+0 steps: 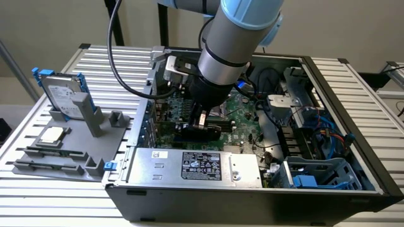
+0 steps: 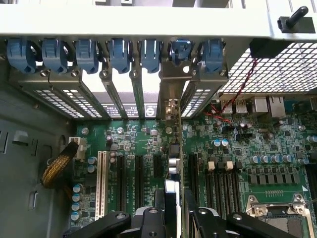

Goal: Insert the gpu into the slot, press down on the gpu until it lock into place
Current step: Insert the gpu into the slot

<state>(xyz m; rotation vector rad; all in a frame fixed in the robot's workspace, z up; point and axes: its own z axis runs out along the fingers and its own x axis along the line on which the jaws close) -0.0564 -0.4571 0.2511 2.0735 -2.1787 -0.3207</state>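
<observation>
While the arm stands over the open case (image 1: pixel 252 201), I read the gripper (image 1: pixel 199 126) as closed narrowly on the gpu (image 1: pixel 200 134), clamping the card's upper edge. In the exterior view the gpu stands upright over the motherboard (image 1: pixel 243 108), near the middle of the case. The power supply (image 1: pixel 196 165) lies at 6 o'clock from it. The tray (image 1: pixel 117 137) sits outside the case at 9 o'clock, with the hard drive (image 1: pixel 62 94) upright at the tray's 11 o'clock corner.

In the wrist view the card appears edge-on as a thin line between the two fingers (image 2: pixel 210 220). It runs to its metal bracket (image 2: pixel 171 94), which stands at the rear panel among the blue clips (image 2: pixel 114 52). Black connectors (image 2: pixel 121 183) and a white connector (image 2: pixel 101 183) run parallel beside the card. I cannot tell whether the card's lower edge is seated in the slot.
</observation>
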